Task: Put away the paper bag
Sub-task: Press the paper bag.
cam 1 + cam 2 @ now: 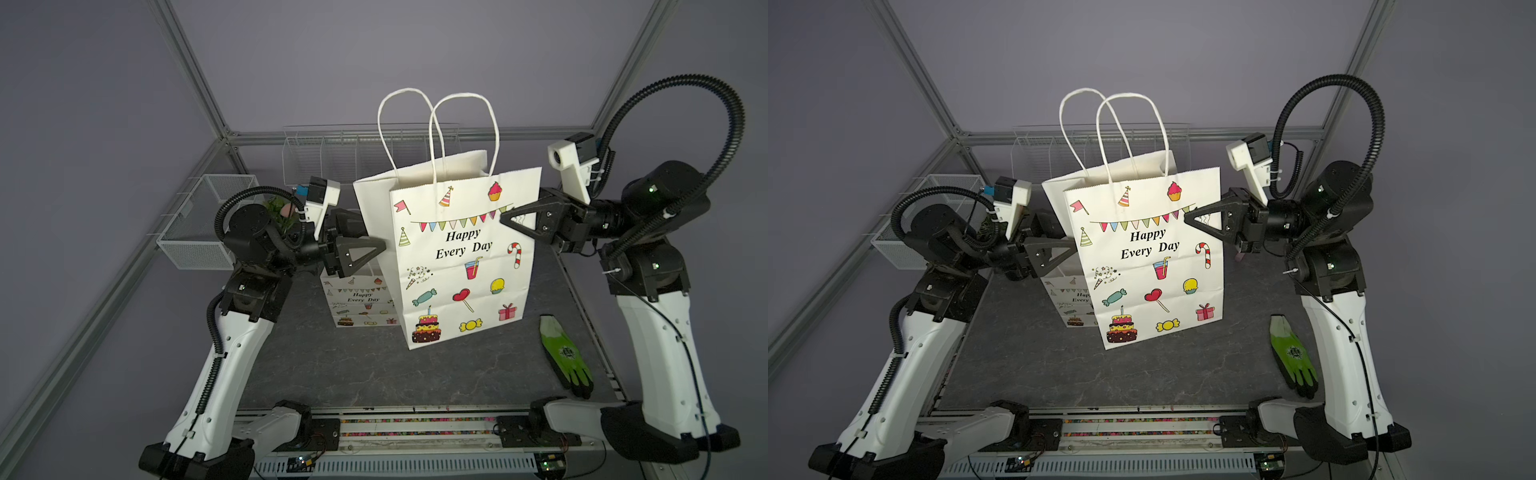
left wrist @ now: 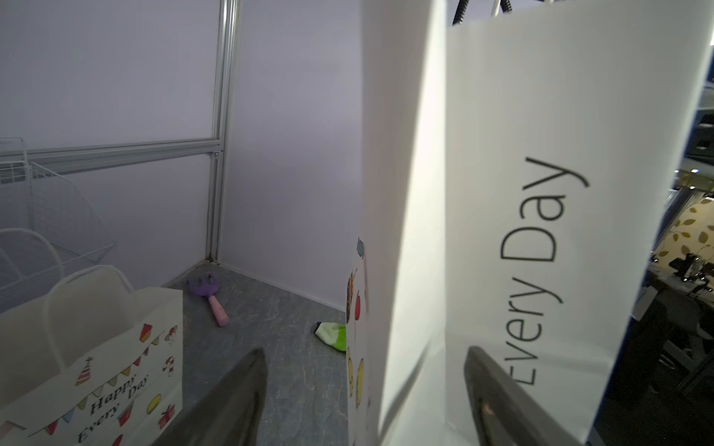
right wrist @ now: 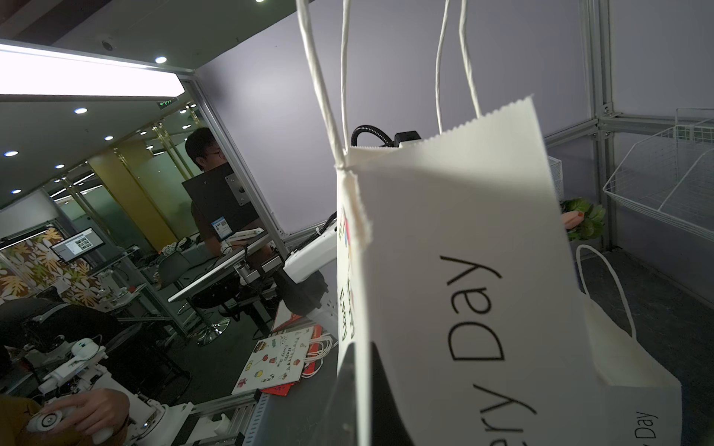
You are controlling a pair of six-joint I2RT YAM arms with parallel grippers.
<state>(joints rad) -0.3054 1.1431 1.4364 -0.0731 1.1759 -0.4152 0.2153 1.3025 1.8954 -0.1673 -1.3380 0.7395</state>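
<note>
In both top views one large paper bag, printed "Happy Every Day", stands upright; whether its base rests on the table I cannot tell. The right gripper is clenched on the bag's right edge. The left gripper has its jaws parted about the bag's left side, with the far finger hidden behind the paper. A second, smaller paper bag sits behind and left of the big one, half covered. One green glove lies to the right of the bag, one mesh basket is far to its left, and one wire rack stands behind it. In the left wrist view both fingers are blurred and astride the bag's side fold. A purple toy rake lies beyond, and the glove is half hidden. In the right wrist view the bag's side panel fills the middle of the frame, its lettering cut off, and it covers one finger.
</note>
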